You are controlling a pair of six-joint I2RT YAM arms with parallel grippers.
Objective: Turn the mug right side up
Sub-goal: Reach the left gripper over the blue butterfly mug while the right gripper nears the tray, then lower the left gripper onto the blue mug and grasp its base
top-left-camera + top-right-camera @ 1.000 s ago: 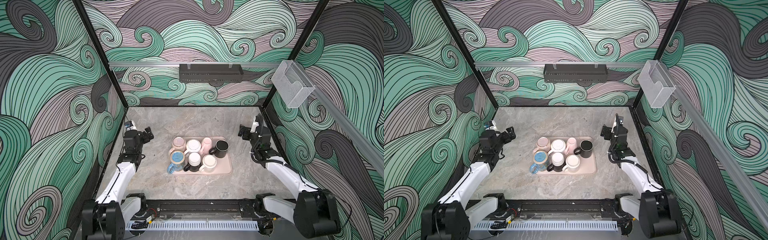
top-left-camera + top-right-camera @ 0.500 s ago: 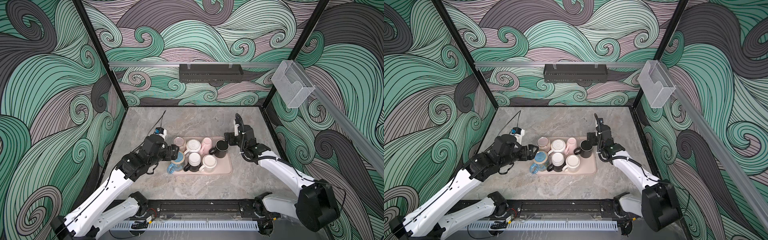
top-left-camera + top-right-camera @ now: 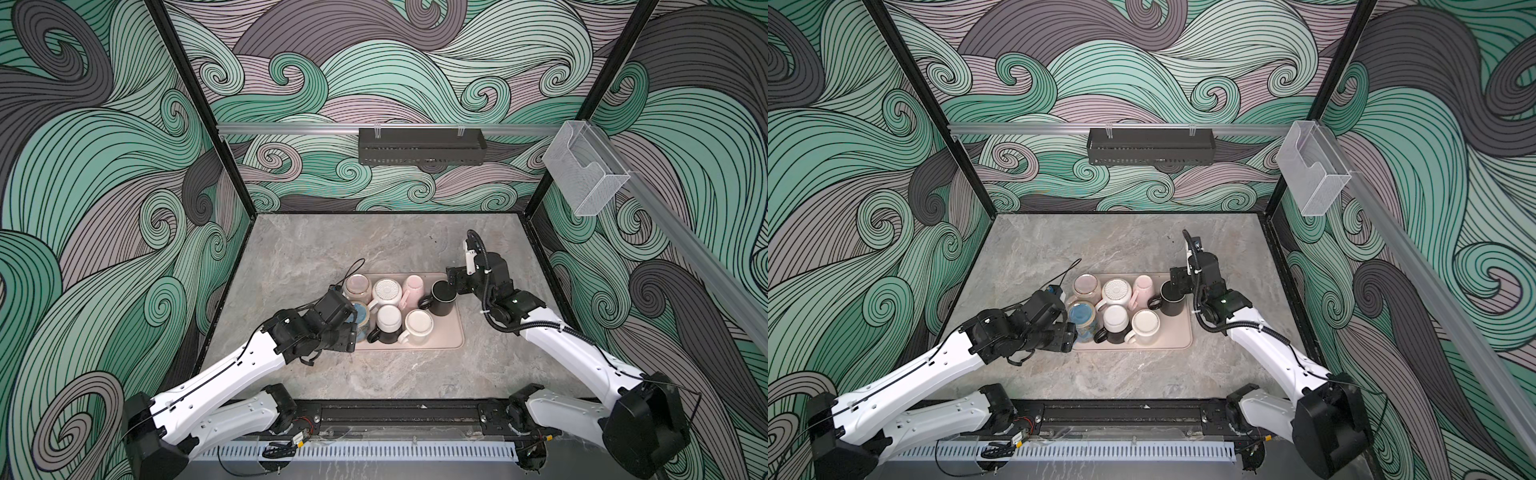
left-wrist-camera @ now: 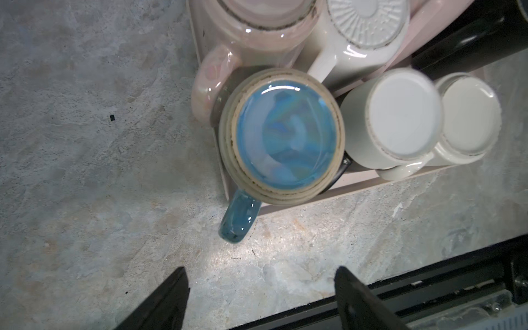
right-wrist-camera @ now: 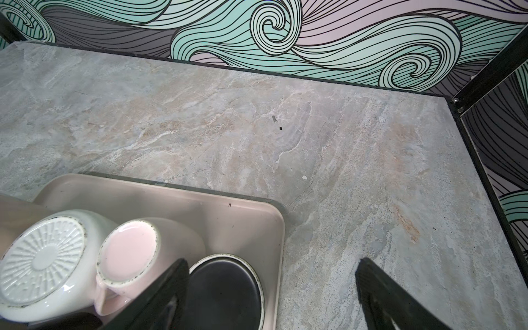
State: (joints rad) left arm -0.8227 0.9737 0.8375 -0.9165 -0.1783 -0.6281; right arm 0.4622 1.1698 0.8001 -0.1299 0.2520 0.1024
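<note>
Approach is the step in hand, by my reading: seven mugs [image 3: 388, 320] stand bottom-up, packed close on the beige tray [image 3: 451, 337], and neither arm grips any of them. The left gripper [image 4: 260, 273] hangs spread and empty near the blue mug [image 4: 285, 134], which sits at the tray's near left corner with its handle [image 4: 240, 217] jutting past the tray's edge above the table [image 4: 85, 171]; the fingers [image 4: 163, 305] are short of that handle and touch nothing. The right gripper [image 5: 273, 263] is likewise wide apart and empty, low beside the black mug [image 5: 225, 288] at the tray's right end, one jaw over that mug's base, the other over bare table outside the tray. Which mug goes first I cannot tell. The next move probably calls for bringing the jaws around a mug's wall or handle, closing firmly on slick glaze, lifting clear of the crowding neighbours, then rolling the wrist to bring the mouth up
</note>
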